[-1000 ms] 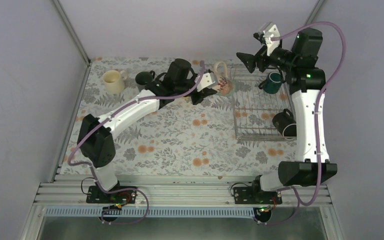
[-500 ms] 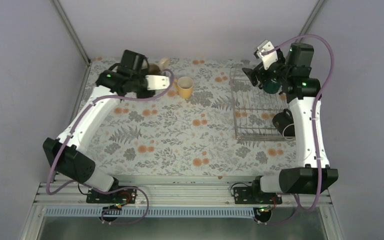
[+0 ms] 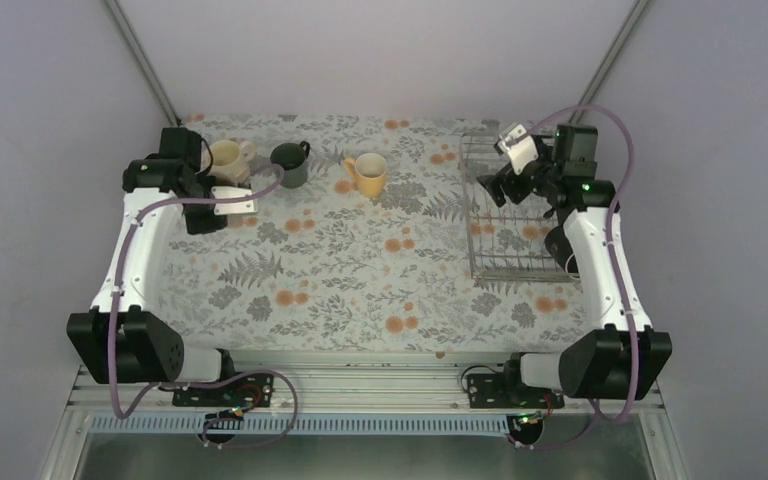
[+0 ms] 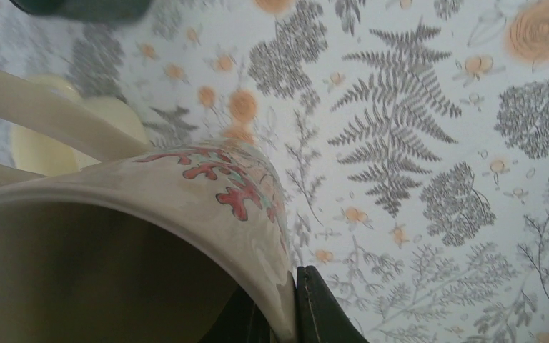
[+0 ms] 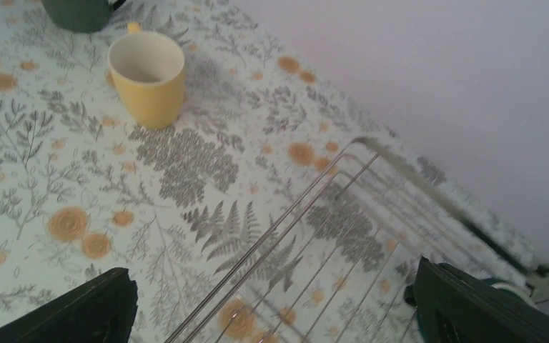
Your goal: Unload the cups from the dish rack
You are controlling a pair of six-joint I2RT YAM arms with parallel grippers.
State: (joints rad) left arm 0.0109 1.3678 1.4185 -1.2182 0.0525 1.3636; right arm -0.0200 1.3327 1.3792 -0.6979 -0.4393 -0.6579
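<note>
While the dish rack (image 3: 500, 220) stands at the far right of the flowered tablecloth (image 3: 360, 270) with a black cup (image 3: 563, 243) at its right edge, a yellow cup (image 3: 368, 173), a dark cup (image 3: 288, 165) and a cream cup (image 3: 228, 158) stand further left. The right gripper (image 5: 279, 314) hangs over the rack, jaws wide apart and empty. The left gripper (image 4: 284, 318) pinches the rim of a patterned cup (image 4: 207, 179) beside the cream cup.

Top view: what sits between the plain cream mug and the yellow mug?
A dark mug stands between the cream mug and yellow mug, in the top view.
</note>
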